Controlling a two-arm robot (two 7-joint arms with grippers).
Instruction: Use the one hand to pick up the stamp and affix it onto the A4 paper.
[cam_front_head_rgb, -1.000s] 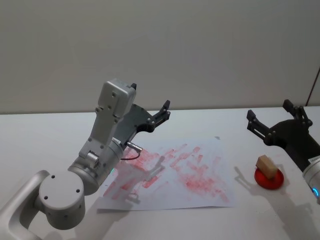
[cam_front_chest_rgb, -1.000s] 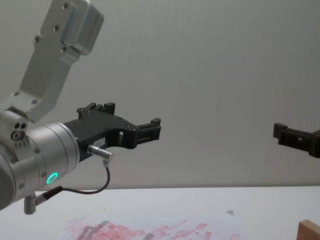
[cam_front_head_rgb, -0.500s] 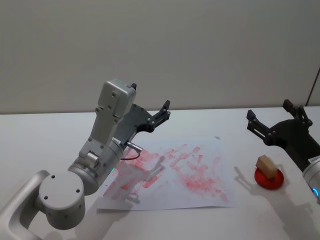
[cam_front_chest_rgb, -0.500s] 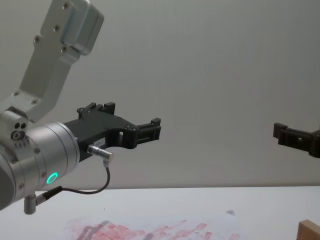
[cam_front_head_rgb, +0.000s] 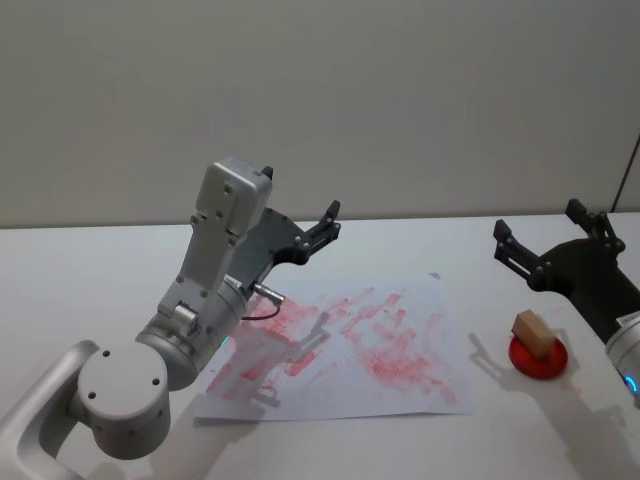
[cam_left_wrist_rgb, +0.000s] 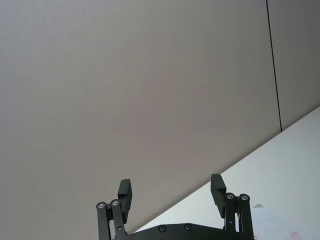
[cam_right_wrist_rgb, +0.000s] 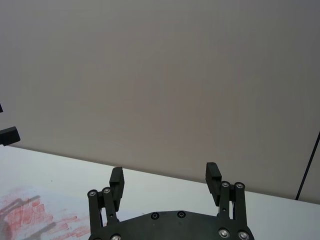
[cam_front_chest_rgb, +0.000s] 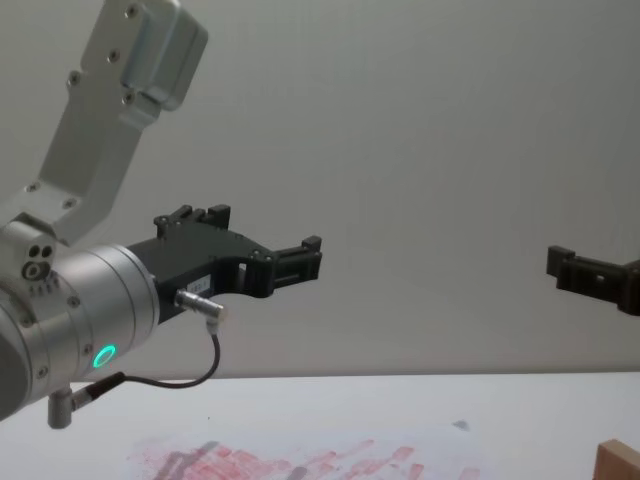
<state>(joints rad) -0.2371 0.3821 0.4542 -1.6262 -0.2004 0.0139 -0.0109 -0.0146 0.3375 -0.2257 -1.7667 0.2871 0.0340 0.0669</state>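
Step in hand: approach, stamp not yet picked up. Stamp stands on a round red pad on the worktop, at 3 o'clock of the A4 paper and just beside its edge. The paper lies flat and is covered in red prints.

Right gripper hangs in the air at about 12 o'clock of the stamp, not touching it, fingers apart and empty. Left gripper is raised over the paper's 10 o'clock corner, idle, fingers apart, nothing held.

Next move, as I judge it: bring the right gripper down over the stamp and line the fingers up with the block's flat sides. Close, lift clear of the pad, carry toward 9 o'clock and press on the paper.
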